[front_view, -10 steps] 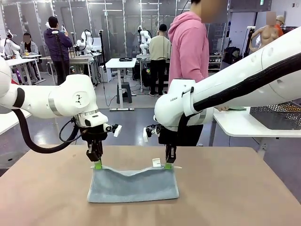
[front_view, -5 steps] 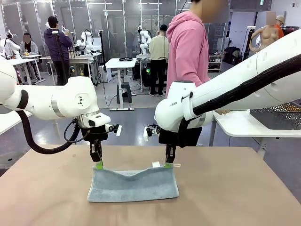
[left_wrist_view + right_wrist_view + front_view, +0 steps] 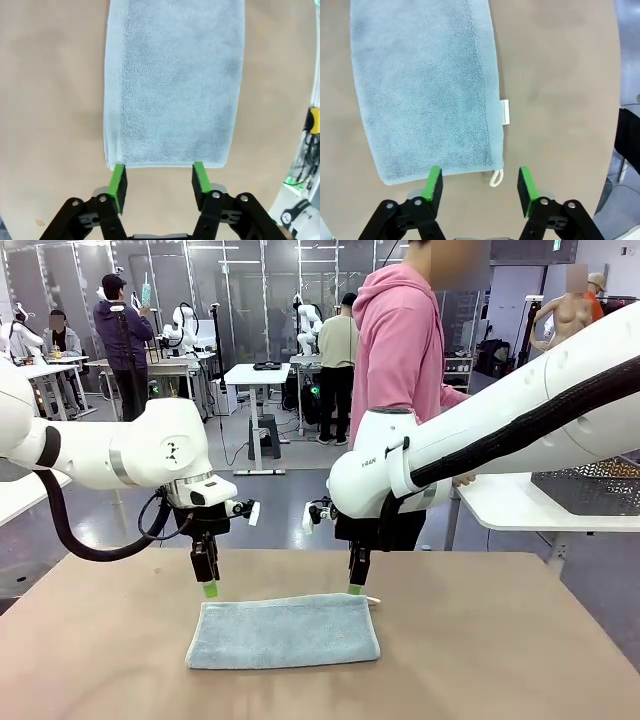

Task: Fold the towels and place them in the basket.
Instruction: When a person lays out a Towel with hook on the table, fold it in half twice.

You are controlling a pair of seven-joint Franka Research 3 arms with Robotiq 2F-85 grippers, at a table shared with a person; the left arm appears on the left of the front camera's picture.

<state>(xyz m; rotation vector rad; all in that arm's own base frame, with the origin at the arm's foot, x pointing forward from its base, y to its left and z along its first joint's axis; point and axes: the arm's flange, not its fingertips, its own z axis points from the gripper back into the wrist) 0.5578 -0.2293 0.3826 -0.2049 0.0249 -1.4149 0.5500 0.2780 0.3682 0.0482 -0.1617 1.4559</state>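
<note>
Room: busy lab with other benches and people behind; a tan table (image 3: 480, 640) fills the lower half of the front view, and a person (image 3: 400, 350) in a pink hoodie stands at its far edge
Blue towel (image 3: 283, 632): lies flat at lower centre of the front view as a long, narrow rectangle, edges fairly square; it looks folded in half lengthways
Label (image 3: 504, 111): small white tag sticking out of the towel's long edge, centre right in the right wrist view, with a cord loop (image 3: 495, 178) at the nearby corner
Left gripper (image 3: 209, 589): hangs just above the towel's far left corner; in its wrist view (image 3: 159, 175) the jaws stand wide apart with nothing between them
Right gripper (image 3: 356, 589): just above the far right corner; jaws likewise spread and empty in its wrist view (image 3: 480, 180)
Basket (image 3: 590, 490): dark mesh, on a white side table (image 3: 500, 502) at the right edge of the front view, well apart from the towel
Step in hand: first fold looks done and the cloth is let go; basket placing not yet begun
Next move: probably a second fold across the length, which calls for a fresh pinch on one short end through all layers, carried over to meet the other end squarely, then a lift to the basket
</note>
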